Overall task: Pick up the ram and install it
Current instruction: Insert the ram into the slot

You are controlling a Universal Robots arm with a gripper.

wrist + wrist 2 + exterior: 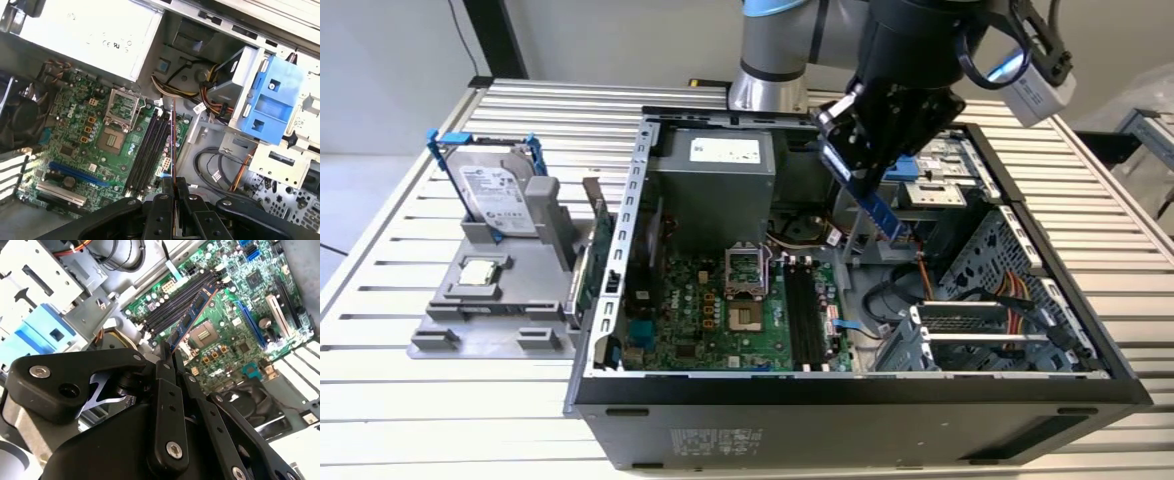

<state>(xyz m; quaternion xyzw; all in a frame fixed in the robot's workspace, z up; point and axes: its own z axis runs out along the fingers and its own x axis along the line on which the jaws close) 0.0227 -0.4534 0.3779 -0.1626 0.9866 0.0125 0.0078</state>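
One ram (878,208), exterior view: held tilted in mid-air over the open computer case (854,390), well clear of the memory slots (803,315). Second wrist view: the fingers (165,371) are clamped near the middle of the stick, a narrow hold that could let it pivot or slip if pressed off-line. First wrist view: seen edge-on, it runs nearly along the slots; any skew or a reversed notch could jam it or strain the motherboard (75,125).

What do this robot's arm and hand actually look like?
The arm is a silver-grey tube with a blue band and a looping black cable. The hand is matte black: jointed flat bars pinned with silver screws, narrowing to two slim fingers.
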